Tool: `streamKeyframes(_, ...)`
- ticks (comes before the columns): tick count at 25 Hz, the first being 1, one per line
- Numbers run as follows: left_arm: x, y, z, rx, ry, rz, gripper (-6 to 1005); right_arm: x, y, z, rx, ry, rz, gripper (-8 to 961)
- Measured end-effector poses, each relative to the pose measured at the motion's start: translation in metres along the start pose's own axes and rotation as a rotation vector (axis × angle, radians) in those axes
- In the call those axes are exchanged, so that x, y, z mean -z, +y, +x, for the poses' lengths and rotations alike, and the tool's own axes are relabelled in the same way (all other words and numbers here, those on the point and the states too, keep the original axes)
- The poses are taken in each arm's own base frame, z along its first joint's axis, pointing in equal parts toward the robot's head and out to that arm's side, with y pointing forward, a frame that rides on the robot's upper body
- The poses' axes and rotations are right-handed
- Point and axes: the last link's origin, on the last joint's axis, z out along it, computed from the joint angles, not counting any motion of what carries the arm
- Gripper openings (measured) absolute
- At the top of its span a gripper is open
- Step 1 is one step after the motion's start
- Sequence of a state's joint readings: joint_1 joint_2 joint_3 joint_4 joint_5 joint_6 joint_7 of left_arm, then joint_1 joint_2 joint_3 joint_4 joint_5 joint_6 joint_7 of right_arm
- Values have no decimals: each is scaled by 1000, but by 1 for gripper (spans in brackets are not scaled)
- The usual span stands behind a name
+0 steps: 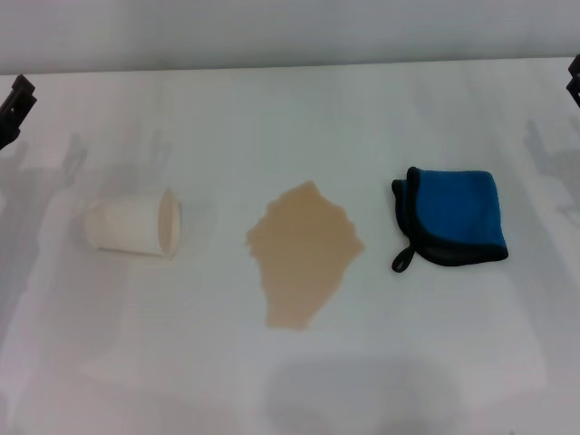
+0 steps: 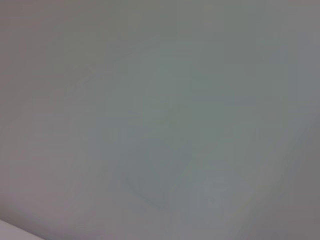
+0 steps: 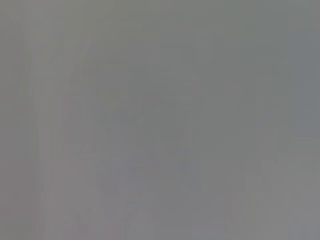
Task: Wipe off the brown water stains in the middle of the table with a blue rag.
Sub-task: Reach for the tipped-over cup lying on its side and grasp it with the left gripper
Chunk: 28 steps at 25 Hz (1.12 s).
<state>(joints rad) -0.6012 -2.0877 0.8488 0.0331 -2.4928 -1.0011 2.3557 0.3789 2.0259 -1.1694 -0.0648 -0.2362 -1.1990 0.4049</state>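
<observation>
**On the white table: cup, spill and rag in a row**

At the far left edge of my head view, my left gripper [image 1: 15, 101] shows only as a dark corner, high and well apart from everything on the table [image 1: 290, 381]. A cream paper cup [image 1: 133, 226] comes next, lying on its side with its open mouth turned toward the middle. Near it, in the centre, the brown water stains [image 1: 304, 255] spread as one flat tan patch with a jagged edge. Just to the right, apart from the patch, lies the blue rag [image 1: 450, 216], folded, black-edged, its small loop pointing toward the spill. Nothing lies between rag and stain. My right gripper [image 1: 574, 80] peeks in at the far right edge, away from the rag. I cannot tell how either gripper is set; both wrist views show only blank grey.
</observation>
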Motion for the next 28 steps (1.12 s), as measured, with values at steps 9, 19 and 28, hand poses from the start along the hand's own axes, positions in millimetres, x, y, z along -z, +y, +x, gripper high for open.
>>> streamKeyframes(9,-4,5,-1,-6,-8,-13,886,6,-2,6,-6,27,11,742)
streamKeyframes(19,-5,8,-4,4,-20,-19,886,10,-4,7,-9,25,20,741)
streamKeyframes(28,-26,35,8,-44,-77,-186,885,12,-5,8,-8,28,19,740)
